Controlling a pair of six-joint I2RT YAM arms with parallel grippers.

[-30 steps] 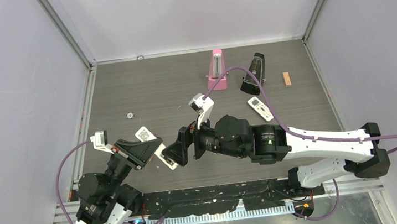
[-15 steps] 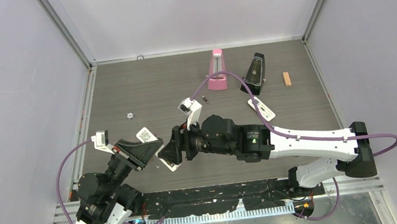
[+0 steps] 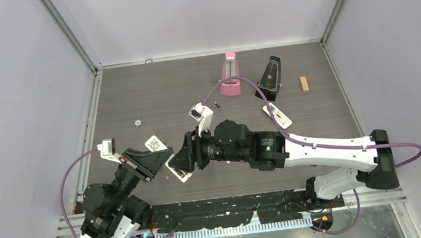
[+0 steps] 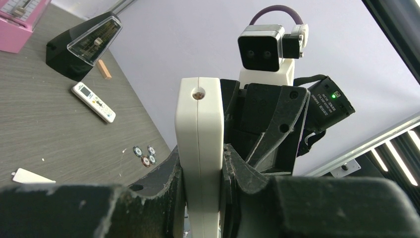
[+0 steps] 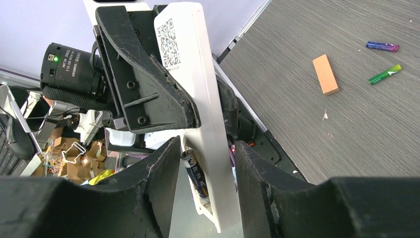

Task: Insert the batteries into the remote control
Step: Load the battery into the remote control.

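My left gripper (image 4: 200,163) is shut on the slim white remote control (image 4: 198,124) and holds it off the table, edge-on. In the top view the left gripper (image 3: 159,158) and right gripper (image 3: 184,159) meet over the remote (image 3: 177,171). In the right wrist view the remote (image 5: 195,84) shows its QR label, and a dark battery (image 5: 194,176) lies in its open compartment. My right gripper (image 5: 203,153) straddles that end, with narrow gaps at both fingers. A bluish-purple battery (image 5: 382,46) and a green battery (image 5: 385,74) lie on the table. Another small dark battery (image 3: 217,104) lies mid-table.
A pink metronome (image 3: 229,74), a black metronome (image 3: 269,78) and an orange block (image 3: 304,83) stand at the back. A broader white remote (image 3: 277,115) lies behind the right arm. Small round chips (image 4: 143,154) and a flat white piece (image 4: 29,176) lie on the table.
My right arm has swung left, bringing its gripper over the remote's end, and its jaws have narrowed. The left gripper has held still with the remote.
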